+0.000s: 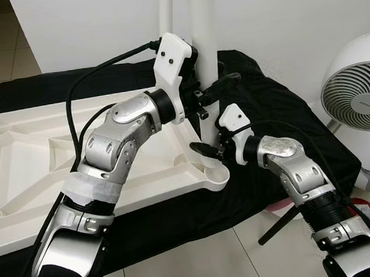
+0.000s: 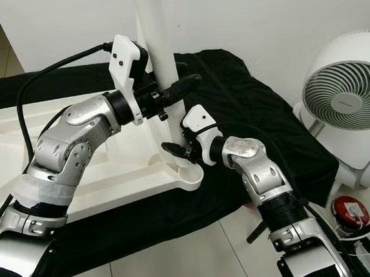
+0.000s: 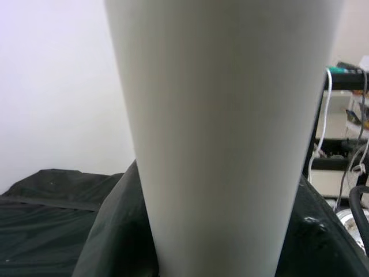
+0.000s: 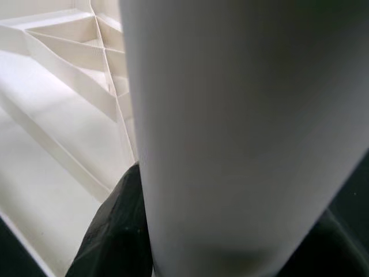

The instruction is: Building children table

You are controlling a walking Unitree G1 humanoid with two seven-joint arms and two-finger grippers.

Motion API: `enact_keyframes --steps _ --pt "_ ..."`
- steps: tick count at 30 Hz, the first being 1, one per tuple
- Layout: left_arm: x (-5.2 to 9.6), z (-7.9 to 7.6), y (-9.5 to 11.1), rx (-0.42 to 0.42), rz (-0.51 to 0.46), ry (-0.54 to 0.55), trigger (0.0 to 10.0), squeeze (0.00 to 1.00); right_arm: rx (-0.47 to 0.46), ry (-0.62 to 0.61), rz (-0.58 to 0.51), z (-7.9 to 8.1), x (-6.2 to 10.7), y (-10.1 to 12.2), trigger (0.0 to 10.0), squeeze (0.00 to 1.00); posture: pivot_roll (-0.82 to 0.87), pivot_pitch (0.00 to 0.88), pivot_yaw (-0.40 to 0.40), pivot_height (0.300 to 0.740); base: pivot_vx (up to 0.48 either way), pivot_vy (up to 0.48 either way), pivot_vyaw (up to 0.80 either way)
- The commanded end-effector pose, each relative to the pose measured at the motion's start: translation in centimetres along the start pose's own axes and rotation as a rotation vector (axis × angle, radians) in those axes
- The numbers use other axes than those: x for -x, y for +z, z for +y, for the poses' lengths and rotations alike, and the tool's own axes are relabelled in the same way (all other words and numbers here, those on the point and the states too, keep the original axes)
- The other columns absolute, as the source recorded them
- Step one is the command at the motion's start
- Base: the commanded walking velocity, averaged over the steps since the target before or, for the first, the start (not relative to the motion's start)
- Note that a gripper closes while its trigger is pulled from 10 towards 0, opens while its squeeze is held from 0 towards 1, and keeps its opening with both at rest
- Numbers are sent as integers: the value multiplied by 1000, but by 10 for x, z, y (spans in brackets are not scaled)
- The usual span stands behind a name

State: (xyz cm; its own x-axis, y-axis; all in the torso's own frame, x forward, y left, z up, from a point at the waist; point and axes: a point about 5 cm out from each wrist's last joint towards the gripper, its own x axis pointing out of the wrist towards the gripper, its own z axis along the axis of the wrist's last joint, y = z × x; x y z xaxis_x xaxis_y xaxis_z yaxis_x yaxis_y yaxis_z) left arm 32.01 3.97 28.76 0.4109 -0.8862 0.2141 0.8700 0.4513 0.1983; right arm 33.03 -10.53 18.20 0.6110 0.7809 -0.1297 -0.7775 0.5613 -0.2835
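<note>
Left eye view: the white leg stands upright in the corner socket of the upturned tabletop. Left claw grips it high, right claw low. Stiff, light, smooth plastic, likely slippery; hold near the base.

Home room, pale tiled floor; plain white wall; white electric fan; black cloth on table
</note>
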Motion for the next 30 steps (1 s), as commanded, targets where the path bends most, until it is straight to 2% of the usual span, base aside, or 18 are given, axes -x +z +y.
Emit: enact_keyframes --steps 1,3,4,6,9,13,19,25,26,30 --pt "-5 -1 -1 -30 43 -7 10000 0 -8 -94 -23 -12 2 4 10000 0 23 0 -68 740 0 0 0" --pt "-7 2 -1 -30 59 33 10000 0 -33 -122 -37 -13 0 5 10000 0 23 0 -67 740 0 0 0" --pt "-8 6 -1 -38 87 81 10000 0 -50 -154 -60 -15 -1 7 10000 1000 23 0 -67 740 0 0 0" --pt "-10 12 0 -39 133 145 10000 0 -94 -184 -83 -16 -3 8 10000 1000 23 0 -66 740 0 0 0" --pt "-13 16 4 -38 146 179 10000 0 -84 -225 -100 -17 -5 9 10000 1000 23 0 -67 740 0 0 0" --pt "-15 19 10 -53 134 211 10000 0 -70 -278 -122 -17 -8 10 10000 1000 24 0 -69 740 0 0 0" --pt "-23 31 30 -35 78 358 10000 0 -41 -473 -172 -17 -15 10 10000 1000 22 0 -73 740 0 0 0" --pt "-24 40 40 -2 72 456 10000 0 -18 -542 -163 -12 -18 5 10000 1000 20 0 -75 740 0 0 0" --pt "-26 42 44 13 67 491 10000 0 -23 -583 -158 -11 -21 2 10000 0 18 0 -76 740 0 0 0" --pt "-28 41 45 16 67 506 10000 0 -12 -622 -156 -12 -23 2 10000 0 18 0 -77 740 0 0 0"
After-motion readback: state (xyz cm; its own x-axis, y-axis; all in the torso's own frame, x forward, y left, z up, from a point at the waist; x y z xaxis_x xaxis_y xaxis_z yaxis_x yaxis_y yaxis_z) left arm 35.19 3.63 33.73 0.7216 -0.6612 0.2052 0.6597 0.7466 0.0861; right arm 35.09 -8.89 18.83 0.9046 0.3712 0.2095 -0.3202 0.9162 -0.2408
